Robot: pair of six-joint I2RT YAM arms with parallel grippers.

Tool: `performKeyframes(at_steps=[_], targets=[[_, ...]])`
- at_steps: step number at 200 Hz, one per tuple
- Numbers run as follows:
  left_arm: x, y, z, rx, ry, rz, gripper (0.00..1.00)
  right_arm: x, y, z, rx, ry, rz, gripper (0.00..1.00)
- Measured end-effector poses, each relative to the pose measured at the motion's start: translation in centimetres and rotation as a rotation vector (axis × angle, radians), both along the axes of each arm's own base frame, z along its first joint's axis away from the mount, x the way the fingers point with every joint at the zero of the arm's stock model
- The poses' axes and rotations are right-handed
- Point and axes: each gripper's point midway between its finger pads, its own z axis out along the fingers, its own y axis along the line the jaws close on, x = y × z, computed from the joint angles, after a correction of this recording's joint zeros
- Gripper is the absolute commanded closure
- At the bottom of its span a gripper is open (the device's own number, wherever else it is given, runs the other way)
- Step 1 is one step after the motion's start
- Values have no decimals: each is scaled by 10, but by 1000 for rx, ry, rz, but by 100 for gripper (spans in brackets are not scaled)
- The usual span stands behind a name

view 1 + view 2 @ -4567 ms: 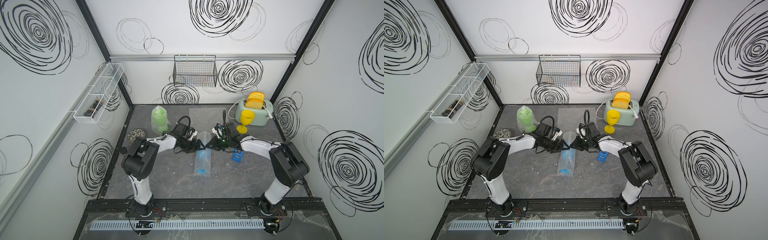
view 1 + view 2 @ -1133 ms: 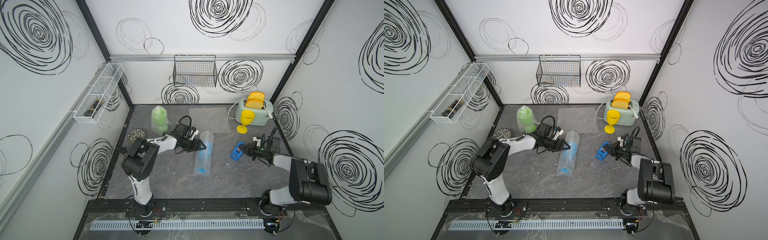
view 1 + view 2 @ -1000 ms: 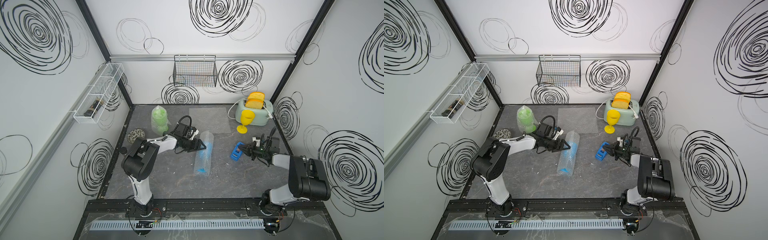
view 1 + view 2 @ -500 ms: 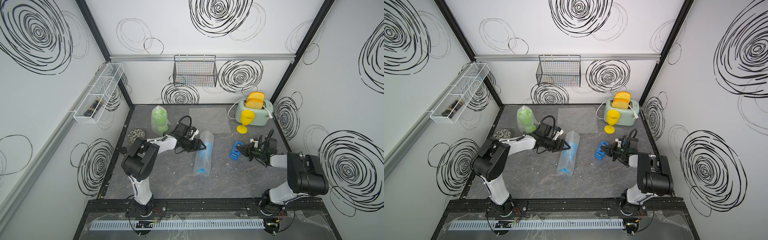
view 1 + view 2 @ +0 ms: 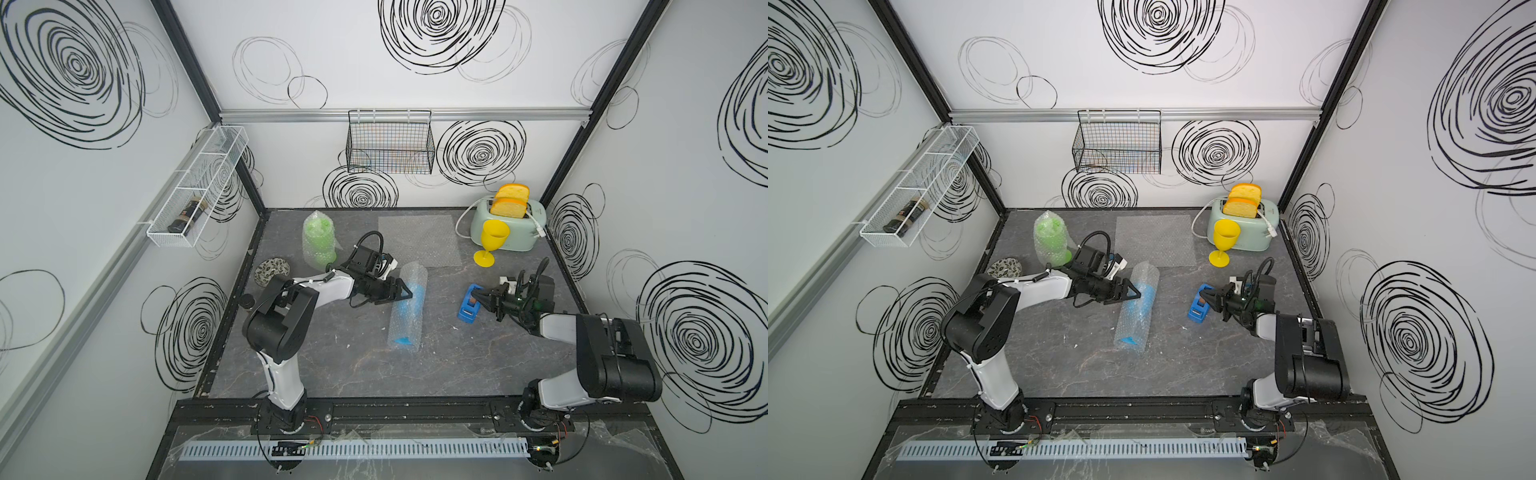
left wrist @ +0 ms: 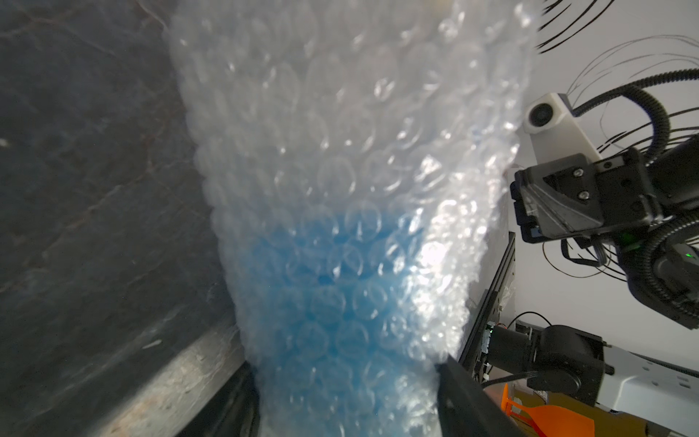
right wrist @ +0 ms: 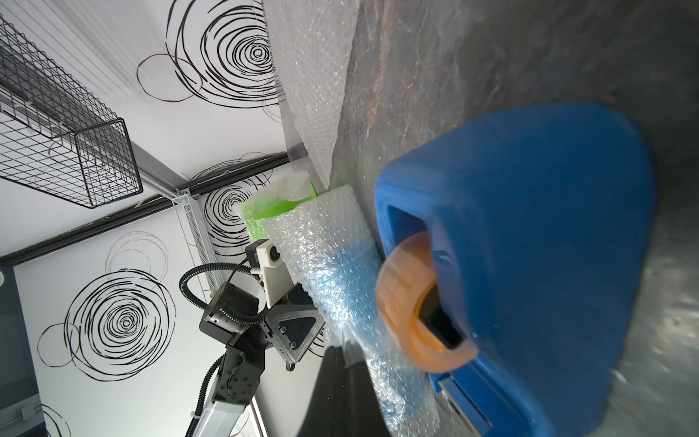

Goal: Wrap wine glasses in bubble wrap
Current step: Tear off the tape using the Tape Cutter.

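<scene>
Centre of frame in both top views: blue goblet [image 5: 408,309] on its side on the table [image 5: 353,365], rolled in bubble wrap [image 5: 412,272]. Its upper part is clamped by the left jaws, one on each side of the roll in the left wrist view. Right of centre, the right jaws are closed, tips at the blue tape dispenser [image 5: 466,309]; contact unclear. Upper left: lime goblet [image 5: 318,243], wrapped, upright. Upper right: yellow goblet [image 5: 491,241], bare, near a flat sheet [image 5: 419,243].
</scene>
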Motion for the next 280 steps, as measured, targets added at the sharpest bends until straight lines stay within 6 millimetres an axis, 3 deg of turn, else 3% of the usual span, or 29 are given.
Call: performKeyframes(at_steps=[51,104,176,229,257,280], targets=[[0,0,0,0,0,-1,29,1,1,-12,9,25,8,100],[0,0,0,0,0,-1,29,7,0,14,-4,-41,-7,100],[0,0,0,0,0,-1,29,-7,6,-6,13,10,1,100],[0,0,0,0,0,-1,30,-3,6,27,-18,-80,-2,100],[0,0,0,0,0,-1,30,-11,10,20,-20,-67,11,100],[0,0,0,0,0,-1,30,-28,18,6,-19,-26,39,100]])
